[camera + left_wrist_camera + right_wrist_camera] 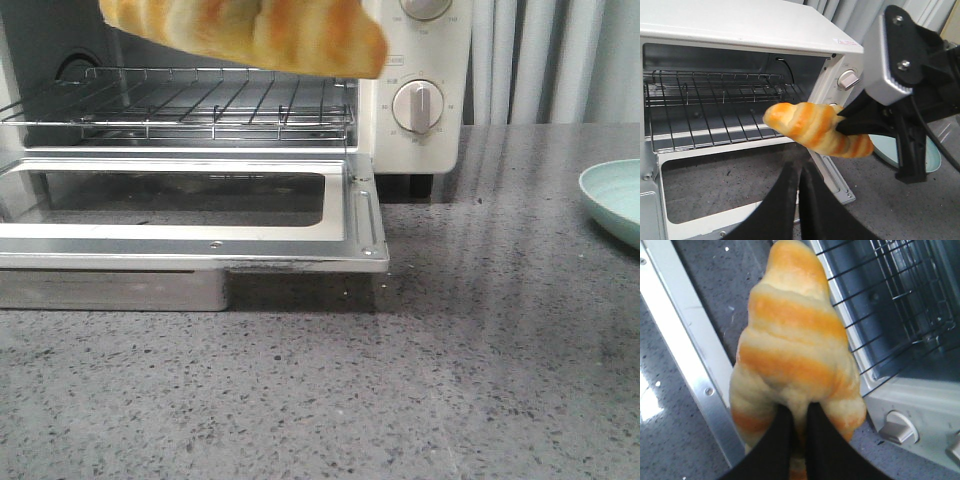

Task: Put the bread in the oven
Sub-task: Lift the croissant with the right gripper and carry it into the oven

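Note:
The bread (250, 35), golden-orange with pale stripes, hangs in the air above the front right part of the open oven (415, 60), cut off by the top of the front view. My right gripper (799, 410) is shut on one end of the bread (795, 350). From the left wrist view the right gripper (842, 122) holds the bread (817, 130) over the lowered door (705, 200), just outside the oven's opening. The wire rack (180, 105) inside is bare. My left gripper (800, 167) hovers in front of the door, shut, with nothing between its fingers.
The glass door (200, 240) lies flat, reaching forward over the grey stone counter (400, 400). A pale teal plate (615, 195) sits at the right edge. Round knobs (417, 105) line the oven's right panel. Curtains hang behind.

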{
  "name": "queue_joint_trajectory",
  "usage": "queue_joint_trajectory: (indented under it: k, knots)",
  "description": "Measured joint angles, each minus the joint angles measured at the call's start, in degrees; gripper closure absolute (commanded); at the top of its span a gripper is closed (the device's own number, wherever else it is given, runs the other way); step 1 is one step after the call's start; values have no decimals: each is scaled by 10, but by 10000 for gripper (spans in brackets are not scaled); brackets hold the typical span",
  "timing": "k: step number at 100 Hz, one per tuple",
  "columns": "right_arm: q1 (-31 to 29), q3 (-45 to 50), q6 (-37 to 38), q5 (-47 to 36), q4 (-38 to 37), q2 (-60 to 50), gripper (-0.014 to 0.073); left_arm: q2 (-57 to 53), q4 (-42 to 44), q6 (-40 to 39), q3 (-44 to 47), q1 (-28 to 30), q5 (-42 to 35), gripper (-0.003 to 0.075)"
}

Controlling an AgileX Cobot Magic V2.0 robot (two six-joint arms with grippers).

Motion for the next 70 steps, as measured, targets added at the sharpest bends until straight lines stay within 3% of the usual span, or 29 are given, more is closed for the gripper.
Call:
queue_joint_trajectory:
  k: [46,70]
  knots:
    - [0,-18,-5,-121,-132,70,663,0,-1,0,0,0,18,741]
    - [-16,-18,-7,-161,-157,99,663,0,-1,0,0,0,19,741]
